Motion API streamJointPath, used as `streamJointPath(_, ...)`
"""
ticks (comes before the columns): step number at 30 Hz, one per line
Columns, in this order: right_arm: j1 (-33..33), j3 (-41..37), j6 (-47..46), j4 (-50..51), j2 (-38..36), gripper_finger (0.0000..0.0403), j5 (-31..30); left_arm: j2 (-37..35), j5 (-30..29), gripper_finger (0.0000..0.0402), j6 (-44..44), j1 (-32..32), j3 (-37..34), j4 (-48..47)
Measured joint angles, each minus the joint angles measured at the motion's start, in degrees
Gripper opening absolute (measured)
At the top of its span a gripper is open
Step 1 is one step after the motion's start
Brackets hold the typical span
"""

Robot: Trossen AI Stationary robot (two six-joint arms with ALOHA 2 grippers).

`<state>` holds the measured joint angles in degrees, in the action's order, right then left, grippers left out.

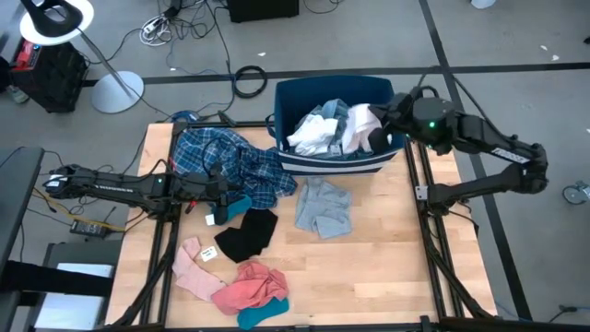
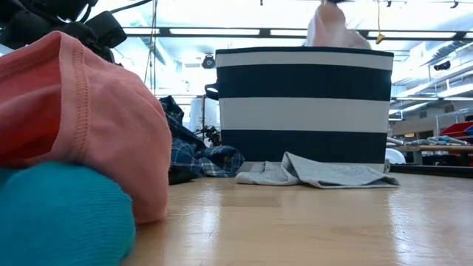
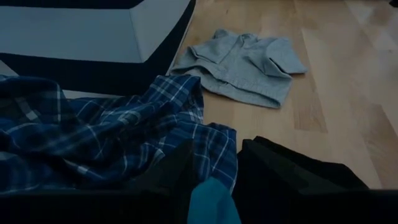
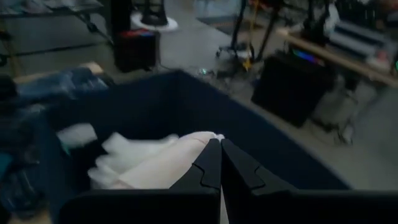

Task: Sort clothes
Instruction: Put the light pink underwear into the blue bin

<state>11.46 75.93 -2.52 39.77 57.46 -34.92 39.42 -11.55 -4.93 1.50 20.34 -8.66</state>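
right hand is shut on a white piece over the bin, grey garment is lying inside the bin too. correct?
Not quite. The right hand is shut on the white piece over the bin, but the grey garment is not inside it: it lies flat on the table just in front of the bin, as the high view shows.

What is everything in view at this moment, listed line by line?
bin: one, dark blue with white stripe, table's far edge, white and light blue clothes inside
plaid shirt: one, blue, left of the bin
grey garment: one, flat in front of the bin
black piece: one, table centre-left
teal sock: one, beside the black piece
pink pieces: two, near front-left edge, a teal piece under one
white garment: one, pinched over the bin
left gripper: fingers apart, at the plaid shirt
right gripper: fingers shut on the white garment
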Motion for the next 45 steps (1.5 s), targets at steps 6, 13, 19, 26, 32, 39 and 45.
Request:
streamJointPath(6,3.9,-14.1,-5.4,-2.1,-2.3,0.0,2.1,0.0,0.0,0.0142,0.0,0.0,0.0,0.5)
streamJointPath(13,11.3,-22.8,-8.2,-17.8,4.4,0.0,12.3,0.0,0.0,0.0142,0.0,0.0,0.0,1.3)
streamJointPath(19,18.6,-21.5,-15.3,-20.6,11.6,0.0,24.0,0.0,0.0,0.0142,0.1,0.0,0.0,1.0)
streamJointPath(26,20.8,-19.9,-20.5,-19.5,18.1,0.0,25.8,0.0,0.0,0.0142,0.3,0.0,0.0,1.0)
streamJointPath(32,21.6,-19.2,-23.3,-19.6,24.1,0.0,26.4,0.0,-0.1,0.0142,0.4,0.0,0.0,1.0)
streamJointPath(39,21.9,-19.0,-22.9,-19.0,32.0,0.0,26.8,0.0,-0.2,0.0142,0.4,0.0,0.0,1.1)
streamJointPath(45,22.1,-19.0,-19.3,-18.9,34.3,0.0006,27.1,0.0,-0.3,0.0142,0.4,0.0,0.0,0.9)
